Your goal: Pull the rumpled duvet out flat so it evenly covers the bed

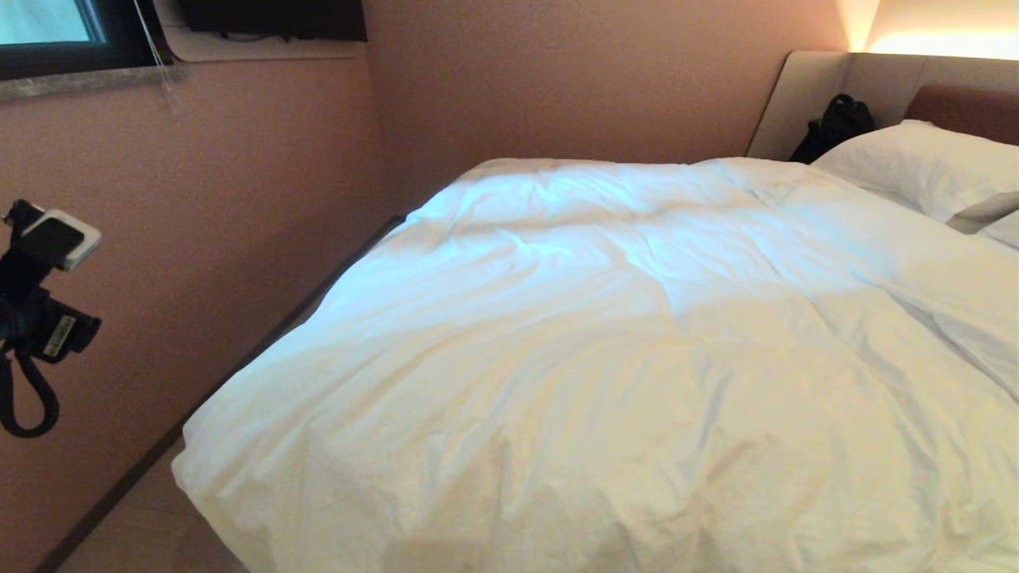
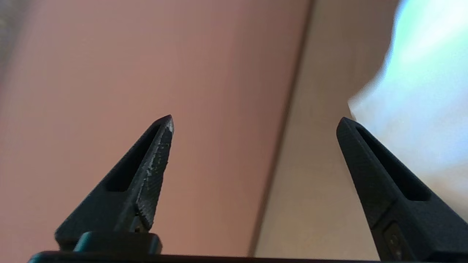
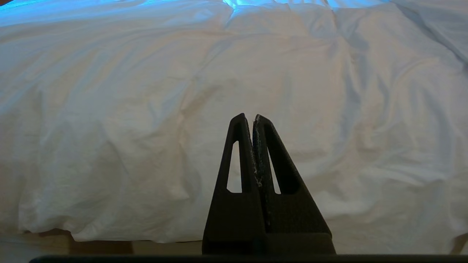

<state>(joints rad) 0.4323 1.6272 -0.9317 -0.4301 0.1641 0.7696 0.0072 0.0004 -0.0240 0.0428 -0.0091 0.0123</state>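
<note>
The white, puffy duvet lies spread over the bed, wrinkled, its near-left corner hanging over the edge. My left arm hangs at the far left beside the pink wall, clear of the duvet. In the left wrist view my left gripper is wide open and holds nothing, with the duvet's edge off to one side. My right gripper is shut and holds nothing. It is low at the near side of the bed and points at the hanging duvet.
White pillows lie at the beige headboard, with a black bag in the corner beside them. A pink wall runs close along the bed's left side, leaving a narrow floor strip. A window sits at the upper left.
</note>
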